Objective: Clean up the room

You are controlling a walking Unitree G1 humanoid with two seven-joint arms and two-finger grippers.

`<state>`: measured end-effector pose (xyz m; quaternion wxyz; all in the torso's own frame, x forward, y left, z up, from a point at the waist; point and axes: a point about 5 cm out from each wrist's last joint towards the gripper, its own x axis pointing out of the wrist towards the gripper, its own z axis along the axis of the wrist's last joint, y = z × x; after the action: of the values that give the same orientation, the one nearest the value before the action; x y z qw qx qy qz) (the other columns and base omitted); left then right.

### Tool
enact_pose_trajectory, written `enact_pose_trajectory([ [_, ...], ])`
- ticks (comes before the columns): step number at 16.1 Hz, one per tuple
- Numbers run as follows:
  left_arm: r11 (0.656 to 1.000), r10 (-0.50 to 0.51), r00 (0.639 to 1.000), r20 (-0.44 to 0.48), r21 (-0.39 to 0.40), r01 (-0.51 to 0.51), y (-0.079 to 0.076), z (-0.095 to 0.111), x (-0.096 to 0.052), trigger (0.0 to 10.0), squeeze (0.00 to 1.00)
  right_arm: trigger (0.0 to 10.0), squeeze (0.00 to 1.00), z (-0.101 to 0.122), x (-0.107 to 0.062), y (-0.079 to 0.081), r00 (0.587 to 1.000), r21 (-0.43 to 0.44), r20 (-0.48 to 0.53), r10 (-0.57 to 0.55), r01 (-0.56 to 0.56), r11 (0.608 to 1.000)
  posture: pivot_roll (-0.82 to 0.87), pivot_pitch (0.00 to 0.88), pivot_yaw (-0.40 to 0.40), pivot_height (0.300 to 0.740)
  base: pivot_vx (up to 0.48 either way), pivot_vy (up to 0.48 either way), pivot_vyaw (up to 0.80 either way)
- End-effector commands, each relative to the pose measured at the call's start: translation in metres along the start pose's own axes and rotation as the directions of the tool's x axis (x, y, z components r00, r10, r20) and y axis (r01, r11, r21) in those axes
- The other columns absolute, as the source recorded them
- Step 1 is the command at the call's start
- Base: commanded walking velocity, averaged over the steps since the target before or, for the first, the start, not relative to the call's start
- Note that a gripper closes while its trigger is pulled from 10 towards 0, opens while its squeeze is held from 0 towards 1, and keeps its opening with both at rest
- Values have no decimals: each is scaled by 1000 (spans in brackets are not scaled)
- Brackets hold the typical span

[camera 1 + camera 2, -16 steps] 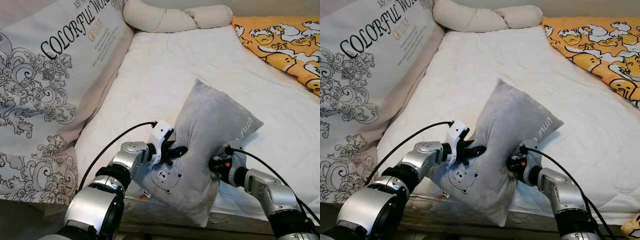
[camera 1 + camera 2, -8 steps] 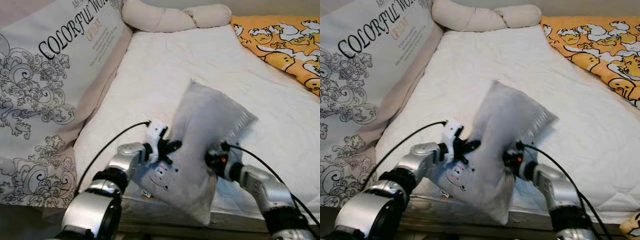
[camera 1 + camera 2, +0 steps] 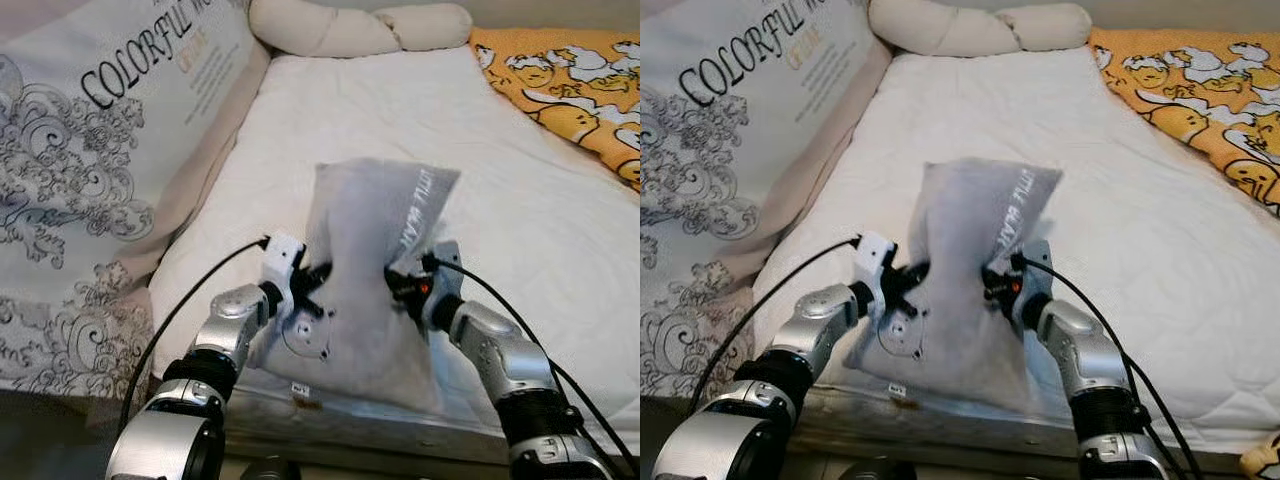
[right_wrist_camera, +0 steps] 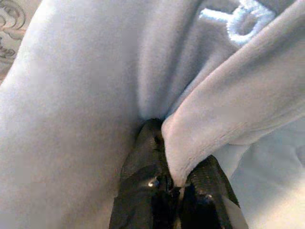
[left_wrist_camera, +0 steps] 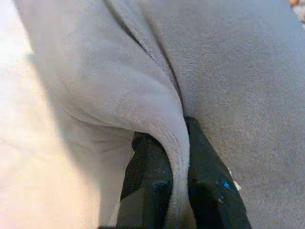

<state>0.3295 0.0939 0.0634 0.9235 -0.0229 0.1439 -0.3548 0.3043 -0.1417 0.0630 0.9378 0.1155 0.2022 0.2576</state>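
Observation:
A grey plush pillow (image 3: 365,240) with white lettering and a bear face stands nearly upright at the near edge of the white mattress (image 3: 400,130). My left gripper (image 3: 312,285) is shut on a fold of the pillow's left edge, and its fingers (image 5: 157,186) pinch the grey fabric. My right gripper (image 3: 400,285) is shut on the pillow's right edge, where a fold sits between its fingers (image 4: 143,191). Both arms hold the pillow between them.
A large printed cushion (image 3: 100,150) with "COLORFUL" lettering leans along the left side. A cream bolster pillow (image 3: 360,28) lies at the head of the bed. An orange duck-print blanket (image 3: 570,90) covers the far right. The bed's front edge (image 3: 380,425) is right below the pillow.
The pillow has been swung from a slanted pose to nearly upright and moved a little left. Both grippers kept their hold and rose with it. The camera shifted slightly.

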Motion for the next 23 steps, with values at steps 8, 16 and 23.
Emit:
enact_pose_trajectory([
  [8, 994, 96, 979, 179, 34, -104, -14, 27, -11, 0, 0, 0, 0, 13, 6, 6, 987, 19, 130, -95, 94, 995, 69, 0, 82, 740, 0, 0, 0],
  [16, 958, 228, 948, 221, 122, -258, -9, 47, -9, 10000, 0, 10000, 0, 16, 3, 4, 964, -22, 177, -197, 204, 979, 77, 0, 68, 740, 0, 0, 0],
  [23, 942, 260, 942, 212, 160, -296, -3, 50, -8, 10000, 0, 10000, 0, 15, -1, 6, 950, 5, 218, -223, 227, 974, 78, 0, 82, 740, 0, 334, -229],
])
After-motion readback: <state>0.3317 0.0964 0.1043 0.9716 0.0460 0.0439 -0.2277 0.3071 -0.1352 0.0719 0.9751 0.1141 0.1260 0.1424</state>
